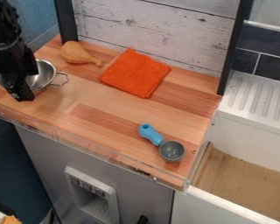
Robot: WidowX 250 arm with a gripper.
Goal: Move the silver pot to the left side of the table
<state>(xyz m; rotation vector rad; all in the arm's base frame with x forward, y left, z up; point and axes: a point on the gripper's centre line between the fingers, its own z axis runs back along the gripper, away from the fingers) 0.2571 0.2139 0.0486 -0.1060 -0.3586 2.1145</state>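
With the silver pot [46,73] sitting at the left end of the wooden table [101,103], I'd say the carrying part is as good as done, and the step in hand is settling it and letting go. The black gripper [22,94] hangs down right at the pot, covering part of it from where I'm standing, so I can't tell whether it's spread, pressed together or pinching the metal. If it does have hold, the next move calls for easing off gently and rising straight up, so the wire handle [63,79] doesn't snag and drag the pot back or nudge the toy drumstick [77,53] near it.
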